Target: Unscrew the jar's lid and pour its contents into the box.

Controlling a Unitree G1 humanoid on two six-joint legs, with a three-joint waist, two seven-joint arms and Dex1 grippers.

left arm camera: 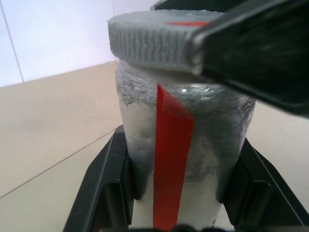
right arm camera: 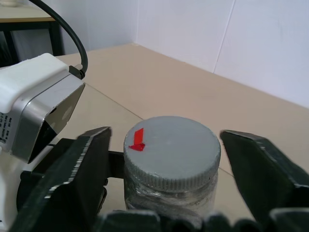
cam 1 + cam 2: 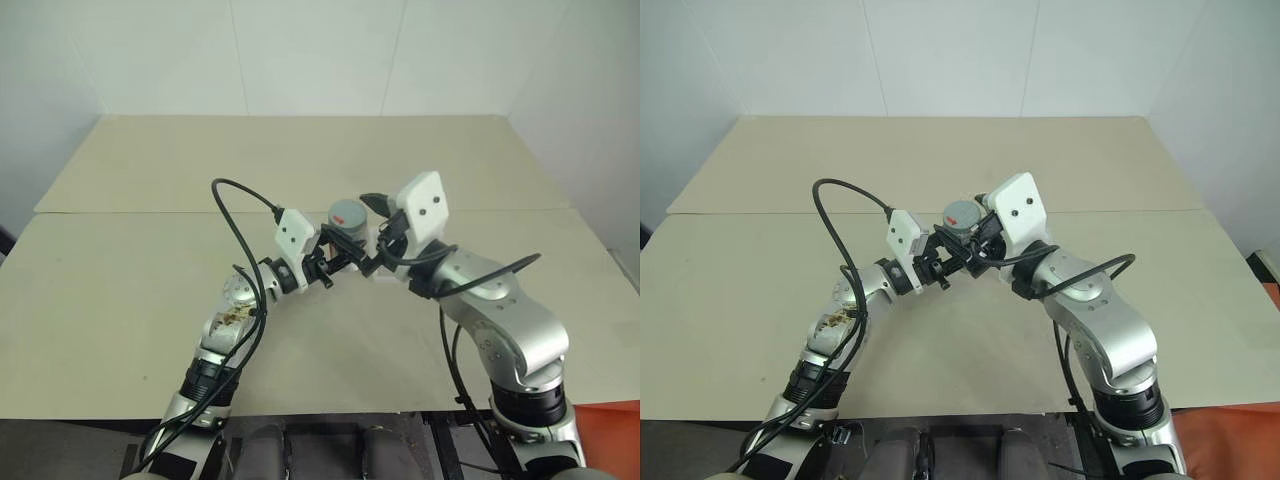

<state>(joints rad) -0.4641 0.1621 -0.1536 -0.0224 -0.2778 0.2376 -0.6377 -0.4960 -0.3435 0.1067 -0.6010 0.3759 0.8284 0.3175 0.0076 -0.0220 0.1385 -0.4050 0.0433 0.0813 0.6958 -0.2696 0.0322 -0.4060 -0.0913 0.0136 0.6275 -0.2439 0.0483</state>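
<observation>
- Jar [image 1: 183, 145] held upright above the tan table [image 3: 120, 290], near its middle, between the two arms — clear body, red strip down its side.
- Left gripper [image 3: 335, 257] clamped on the jar's body; black fingers [image 1: 104, 188] pressed against both sides of the glass in the left wrist view. Firm hold, by the look of it.
- Right gripper [image 2: 166, 159] brought in level with the lid [image 2: 171, 150]; fingers [image 2: 79, 164] standing either side of the grey cap with a visible gap on each side. Not gripping; partly spread.
- Lid seated fully on the jar, red mark on top, ribbed edge flush with the neck. No sign of loosening.
- Contents not discernible through the clouded wall of the jar.
- Progress judged early: jar lifted and secured, lid bracketed but not grasped.
- Outstanding: closing on the lid, unscrewing, removing it, then pouring into the box.
</observation>
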